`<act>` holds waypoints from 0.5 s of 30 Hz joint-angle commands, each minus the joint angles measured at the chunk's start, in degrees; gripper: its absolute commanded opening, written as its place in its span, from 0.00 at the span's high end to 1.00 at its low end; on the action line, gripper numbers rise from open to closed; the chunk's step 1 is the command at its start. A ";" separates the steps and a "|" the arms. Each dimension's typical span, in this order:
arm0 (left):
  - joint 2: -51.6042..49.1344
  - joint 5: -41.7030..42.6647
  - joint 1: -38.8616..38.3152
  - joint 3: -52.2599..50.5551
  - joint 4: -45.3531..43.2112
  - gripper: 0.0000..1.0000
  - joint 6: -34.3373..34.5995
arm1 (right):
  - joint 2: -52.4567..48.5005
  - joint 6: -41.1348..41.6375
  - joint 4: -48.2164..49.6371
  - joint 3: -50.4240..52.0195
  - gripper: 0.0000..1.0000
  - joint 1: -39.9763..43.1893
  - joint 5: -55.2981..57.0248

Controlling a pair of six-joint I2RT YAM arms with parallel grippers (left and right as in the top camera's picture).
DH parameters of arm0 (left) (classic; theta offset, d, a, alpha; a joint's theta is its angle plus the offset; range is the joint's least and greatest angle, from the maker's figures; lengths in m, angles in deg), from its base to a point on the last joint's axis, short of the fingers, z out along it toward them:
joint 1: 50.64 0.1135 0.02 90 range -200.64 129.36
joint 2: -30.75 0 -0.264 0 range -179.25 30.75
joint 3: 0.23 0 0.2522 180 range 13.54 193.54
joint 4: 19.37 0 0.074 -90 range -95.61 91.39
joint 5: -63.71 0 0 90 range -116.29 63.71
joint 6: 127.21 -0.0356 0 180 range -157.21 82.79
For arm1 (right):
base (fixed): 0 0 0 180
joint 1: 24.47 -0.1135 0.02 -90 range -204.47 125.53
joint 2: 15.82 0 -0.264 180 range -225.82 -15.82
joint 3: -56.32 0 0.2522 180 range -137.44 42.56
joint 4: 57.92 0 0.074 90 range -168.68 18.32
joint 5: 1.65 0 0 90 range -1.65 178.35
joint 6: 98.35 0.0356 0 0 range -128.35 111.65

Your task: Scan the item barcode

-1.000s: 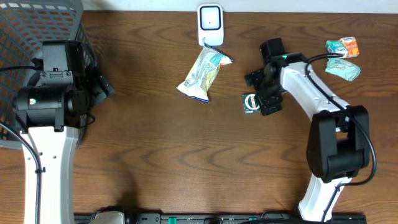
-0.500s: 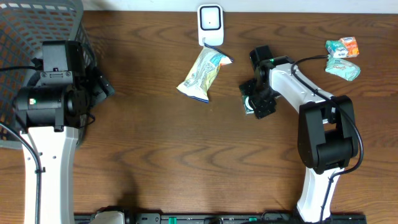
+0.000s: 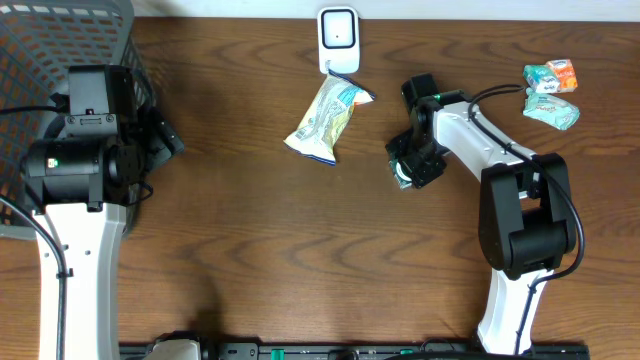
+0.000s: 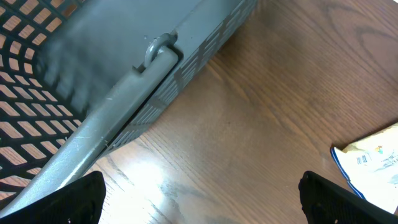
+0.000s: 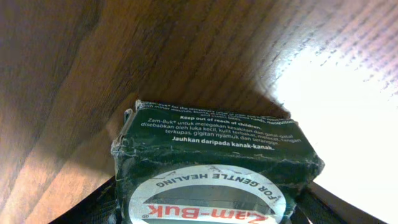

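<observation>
moved: right gripper (image 3: 413, 163) has lowered and narrowed around the zam-buk box (image 5: 211, 155).
box: centre-right of the overhead frame, on the table (image 3: 250, 250), lower right of the scanner (image 3: 338, 35).
right fingers: flank the box; whether they are gripping it, cannot tell.
left gripper (image 4: 202, 199): spread wide, beside the basket (image 3: 40, 40) at far left.
nearby: snack packet (image 3: 325, 120) left of the box.

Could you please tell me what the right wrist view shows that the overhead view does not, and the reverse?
Only the right wrist view: the print on the dark green Zam-Buk box, including a keep-out-of-reach warning. Only the overhead view: the white scanner, the snack packet, the grey basket and two small packets. Both: the box on the wooden table, between the fingers of the right gripper.
</observation>
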 commanded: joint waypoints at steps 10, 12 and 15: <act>-0.22 -0.72 0.46 -0.20 0.15 0.02 0.92 | 4.85 -13.60 1.92 0.39 0.38 -0.02 -1.29; -0.22 -0.72 0.46 -0.20 0.15 0.02 0.92 | 6.36 -17.70 4.15 0.39 0.41 0.00 -6.67; -0.22 -0.72 0.46 -0.17 0.15 0.02 0.92 | 8.33 -19.69 6.05 0.39 0.42 0.26 -15.47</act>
